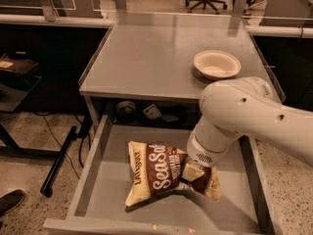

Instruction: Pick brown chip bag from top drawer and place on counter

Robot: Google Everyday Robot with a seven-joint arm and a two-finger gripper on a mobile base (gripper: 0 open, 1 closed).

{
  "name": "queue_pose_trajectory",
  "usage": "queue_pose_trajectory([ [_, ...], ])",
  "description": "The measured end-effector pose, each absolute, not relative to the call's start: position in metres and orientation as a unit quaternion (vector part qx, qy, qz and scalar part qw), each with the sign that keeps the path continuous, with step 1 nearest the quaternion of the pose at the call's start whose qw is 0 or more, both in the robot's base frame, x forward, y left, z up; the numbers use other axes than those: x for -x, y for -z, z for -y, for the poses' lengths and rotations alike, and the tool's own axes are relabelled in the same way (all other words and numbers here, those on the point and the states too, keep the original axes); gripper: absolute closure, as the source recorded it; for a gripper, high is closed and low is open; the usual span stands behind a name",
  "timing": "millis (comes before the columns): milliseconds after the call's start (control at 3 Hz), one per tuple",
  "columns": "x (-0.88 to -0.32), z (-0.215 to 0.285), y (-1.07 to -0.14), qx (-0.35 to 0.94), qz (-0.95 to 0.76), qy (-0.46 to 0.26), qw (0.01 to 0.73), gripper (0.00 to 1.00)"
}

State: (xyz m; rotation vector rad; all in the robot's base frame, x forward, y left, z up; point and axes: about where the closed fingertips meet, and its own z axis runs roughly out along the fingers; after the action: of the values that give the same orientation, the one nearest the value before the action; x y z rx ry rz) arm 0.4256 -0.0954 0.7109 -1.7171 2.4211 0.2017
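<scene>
The brown chip bag [159,173] with white "Sea Salt" script is in the open top drawer [98,199], right of its middle. My gripper [192,171] reaches down from the white arm [244,116] and is shut on the bag's right part, which is bunched and tilted up off the drawer bottom. The arm's wrist hides most of the fingers. The counter [146,58] lies above and behind the drawer.
A white round bowl [216,64] stands on the counter at the right. Small items [152,111] sit in the dark space under the counter behind the drawer. A black stand leg [61,158] and cables lie on the floor to the left.
</scene>
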Motion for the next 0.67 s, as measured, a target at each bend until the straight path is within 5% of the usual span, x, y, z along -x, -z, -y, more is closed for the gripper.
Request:
queue_pose_trajectory([
  [667, -0.4242, 0.0869, -0.7644, 0.583, -0.804, -0.055, 0.103, 1.0],
])
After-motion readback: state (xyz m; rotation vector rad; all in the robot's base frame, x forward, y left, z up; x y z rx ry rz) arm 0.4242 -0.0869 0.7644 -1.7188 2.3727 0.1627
